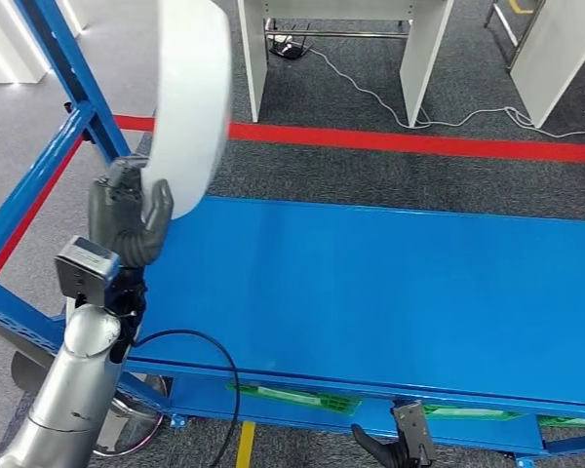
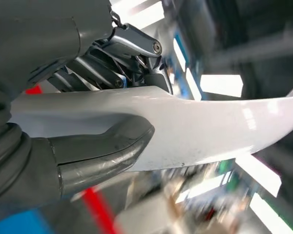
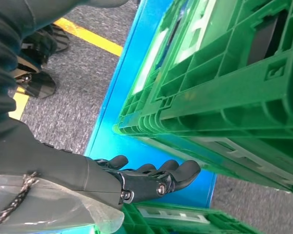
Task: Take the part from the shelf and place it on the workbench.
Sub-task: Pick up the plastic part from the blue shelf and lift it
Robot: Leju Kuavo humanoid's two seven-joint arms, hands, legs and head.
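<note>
My right hand [image 3: 152, 178] hung with fingers apart, holding nothing, beside the green crates [image 3: 226, 87] under the blue shelf [image 1: 393, 292]. My left hand [image 1: 128, 219] gripped the curved white part [image 1: 190, 97] above the shelf's left end.

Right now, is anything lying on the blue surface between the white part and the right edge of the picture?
No. In the head view, the blue workbench top beside the white part, held in the left robot hand, is bare.

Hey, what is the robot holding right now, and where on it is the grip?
The left hand grips the curved white part by its lower end. The right hand holds nothing.
</note>
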